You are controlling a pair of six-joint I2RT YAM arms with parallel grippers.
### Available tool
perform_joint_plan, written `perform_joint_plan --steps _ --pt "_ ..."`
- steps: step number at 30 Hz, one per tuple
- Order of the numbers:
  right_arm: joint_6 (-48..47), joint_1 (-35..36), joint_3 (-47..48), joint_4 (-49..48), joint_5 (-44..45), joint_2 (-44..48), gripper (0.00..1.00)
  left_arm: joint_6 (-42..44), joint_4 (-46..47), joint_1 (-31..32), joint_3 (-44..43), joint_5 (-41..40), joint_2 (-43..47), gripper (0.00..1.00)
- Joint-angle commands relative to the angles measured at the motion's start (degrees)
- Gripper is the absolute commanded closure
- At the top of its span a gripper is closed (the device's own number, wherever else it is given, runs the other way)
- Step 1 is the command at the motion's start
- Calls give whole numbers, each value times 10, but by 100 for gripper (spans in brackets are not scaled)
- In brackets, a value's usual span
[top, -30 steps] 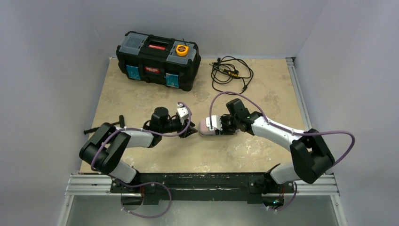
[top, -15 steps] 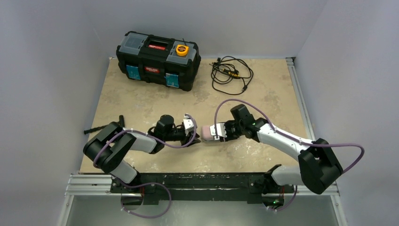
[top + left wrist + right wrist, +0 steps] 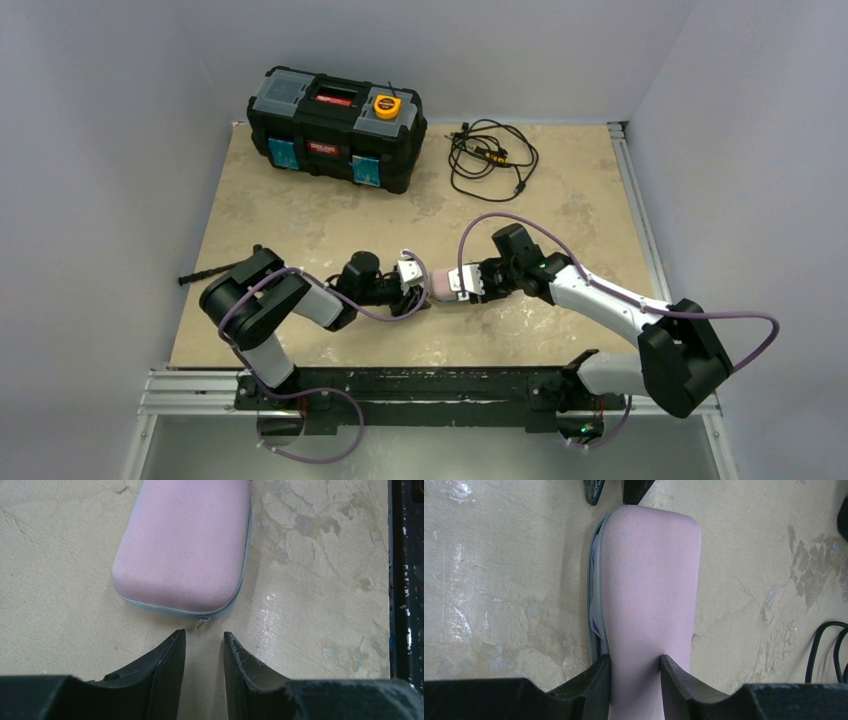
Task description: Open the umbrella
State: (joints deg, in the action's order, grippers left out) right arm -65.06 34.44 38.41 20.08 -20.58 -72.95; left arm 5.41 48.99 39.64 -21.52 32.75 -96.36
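**Umbrella packed on counter: right fingers gripping, left fingers open at zip end**

Umbrella (image 3: pixel 441 286) is lying flat on the counter (image 3: pixel 560 200), mid-width, nearer the arm bases than the far edge. It is sitting closed in its pink oblong case, long axis running left to right between the two arms.

Zip: the grey zip is running round the case edge. In the right wrist view it is gaping along one long side, with pale lilac fabric showing through. Zip pull (image 3: pixel 201 622) is hanging at the rounded end that is facing the left arm.

Right fingers (image 3: pixel 596 677) are clamping the umbrella (image 3: pixel 649 580) across part of its width at the end toward the right arm, one pad at the zip-side edge, the other pressing into the pink top.

Left fingers (image 3: pixel 181 642) are standing a narrow gap apart and holding nothing. Their tips are sitting just short of the zip pull, not touching the umbrella (image 3: pixel 185 545).

Surroundings:
- Black toolbox (image 3: pixel 337 128) is sitting at the far left of the counter, with a yellow tape measure (image 3: pixel 387 105) on its lid.
- Coiled black cable (image 3: pixel 490 152) is lying just right of the toolbox.
- Thin black tool (image 3: pixel 205 272) is lying at the left edge, well apart from the umbrella.
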Motion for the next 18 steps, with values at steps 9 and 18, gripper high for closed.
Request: perform_joint_plan --steps 9,18 --pt "11 -2 -8 81 -1 -18 74 -48 68 22 -41 -28 -20 85" --pt "-45 -2 -21 101 -18 -6 74 -88 36 -1 -24 -73 20 100"
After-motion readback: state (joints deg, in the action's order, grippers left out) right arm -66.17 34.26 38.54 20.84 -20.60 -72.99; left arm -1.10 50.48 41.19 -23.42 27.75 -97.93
